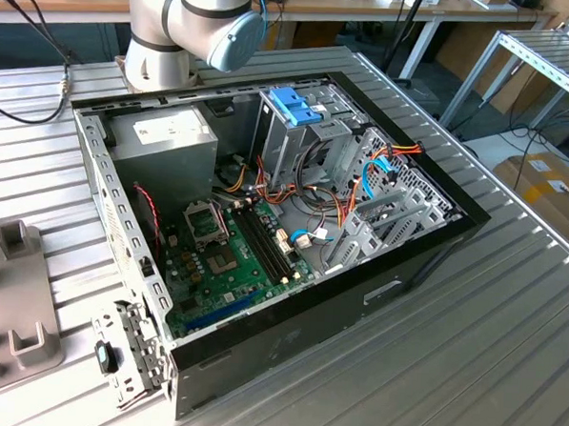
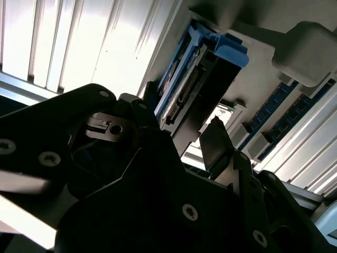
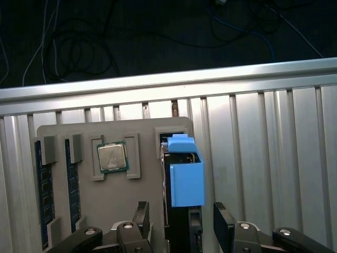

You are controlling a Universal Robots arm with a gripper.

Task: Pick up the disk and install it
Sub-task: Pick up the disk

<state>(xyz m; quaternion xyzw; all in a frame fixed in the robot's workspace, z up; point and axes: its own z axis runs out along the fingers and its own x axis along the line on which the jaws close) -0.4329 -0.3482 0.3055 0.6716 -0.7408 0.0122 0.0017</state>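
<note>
– On the ribbed worktop (image 1: 506, 358), in the exterior view: an open computer case (image 1: 287, 342) lying on its side, motherboard (image 1: 229, 267) facing up. Just behind the case, the base of the arm (image 1: 194, 17).

– And inside?

– A gray power supply (image 1: 164, 135) toward the exterior view's left. Beside that, a tall metal drive cage (image 1: 278, 151) topped with a blue bracket (image 1: 295, 107). Loose cables around the cage. At the exterior view's left edge, apart from the case, a gray fixture tray (image 1: 13, 285).

– Then the first wrist view?

– Looking down on the fixture tray (image 3: 137, 200). Memory sticks (image 3: 45, 195) in long slots, a processor chip (image 3: 112, 157) in a square pocket, and the disk (image 3: 187, 182) standing on edge in a slot near the tray's side, light blue carrier toward the camera.

– The tool?

– Tool (image 3: 182, 226) spread wide just above the disk, one of the fingers (image 3: 143, 219) on either side. A gap on both sides, touching nothing, gripping nothing.

– And the second wrist view?

– Disk (image 2: 202, 74) seen along its edge, upright in the slot, connector row showing, blue carrier across the end. Dark tool (image 2: 179, 124) close over it, one finger (image 2: 215, 141) beside the disk's face, not pressed against it. Beyond the disk, processor chip (image 2: 227, 113) and memory sticks (image 2: 287, 103) in the tray.
</note>
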